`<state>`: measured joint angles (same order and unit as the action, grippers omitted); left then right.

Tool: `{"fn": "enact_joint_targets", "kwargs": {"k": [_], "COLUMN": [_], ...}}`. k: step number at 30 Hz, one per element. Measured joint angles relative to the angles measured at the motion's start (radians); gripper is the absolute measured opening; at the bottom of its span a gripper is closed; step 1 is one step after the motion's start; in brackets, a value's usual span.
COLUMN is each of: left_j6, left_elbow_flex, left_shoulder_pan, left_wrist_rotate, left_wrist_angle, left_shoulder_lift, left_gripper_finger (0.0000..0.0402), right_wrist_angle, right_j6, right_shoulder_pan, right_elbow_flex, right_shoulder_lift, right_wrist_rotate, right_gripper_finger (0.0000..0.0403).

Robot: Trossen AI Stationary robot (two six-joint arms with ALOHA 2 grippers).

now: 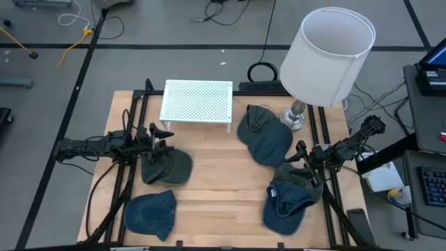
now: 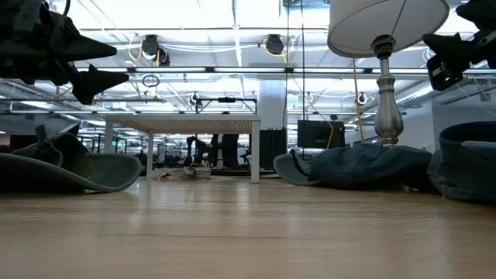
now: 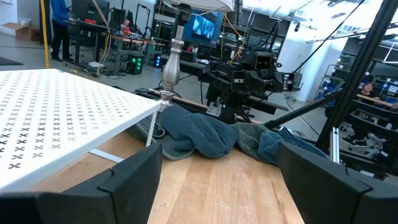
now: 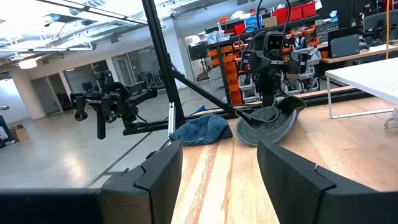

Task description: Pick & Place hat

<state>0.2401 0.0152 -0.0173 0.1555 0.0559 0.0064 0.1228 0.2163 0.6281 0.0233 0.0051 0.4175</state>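
- Nearest on the wooden table [image 1: 216,188], two blue hats lie at the front edge: one at the near left [image 1: 151,213], one at the near right [image 1: 286,207], the latter touching a grey-green hat [image 1: 298,178] just behind it.
- Just beyond, the right hand [image 1: 301,157] hovers over that near-right pile, fingers [image 4: 155,171] parted with nothing between them, above the table.
- Across on the left, the left hand [image 1: 159,141] hangs over a dark grey-green hat [image 1: 168,167] lying brim-up on the table; its fingers [image 3: 127,177] stand wide apart and hold nothing. From the low view the hand sits above the hat, apart from it.
- Farther in, right of centre, another blue hat [image 1: 265,136] rests crumpled on the table, just beside the lamp's base.
- Behind the middle of the table, a white perforated rack [image 1: 197,102] stands on thin legs.
- At the far right, a lamp [image 1: 324,59] with a white drum shade and silvery stem stands upright on the table.
- Beyond the table, black cables [image 1: 261,72] trail over the grey floor.
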Motion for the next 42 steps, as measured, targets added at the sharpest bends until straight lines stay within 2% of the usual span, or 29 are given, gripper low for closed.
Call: {"fn": "enact_joint_targets", "kwargs": {"k": [20,24,33,39,42], "left_j6": [0.000,0.000,0.000,0.000,0.000], "left_elbow_flex": [0.000,0.000,0.000,0.000,0.000], "left_shoulder_pan": [0.000,0.000,0.000,0.000,0.000], "left_wrist_rotate": [0.000,0.000,0.000,0.000,0.000], "left_wrist_angle": [0.000,0.000,0.000,0.000,0.000], "left_shoulder_lift": [0.000,0.000,0.000,0.000,0.000], "left_gripper_finger": [0.0324,0.0324,0.0324,0.0324,0.0324], "right_wrist_angle": [0.000,-0.055,-0.144,-0.164,-0.166], "right_j6": [0.000,0.036,0.123,0.063,0.017], "right_shoulder_pan": [0.000,0.000,0.000,0.002,0.002], "right_elbow_flex": [0.000,0.046,0.220,0.359,0.415], "right_shoulder_lift": [0.000,0.029,0.236,0.426,0.521], "right_wrist_rotate": [0.001,0.039,0.158,0.232,0.309], "right_gripper_finger": [0.0201,0.0201,0.0201,0.0201,0.0201]}}
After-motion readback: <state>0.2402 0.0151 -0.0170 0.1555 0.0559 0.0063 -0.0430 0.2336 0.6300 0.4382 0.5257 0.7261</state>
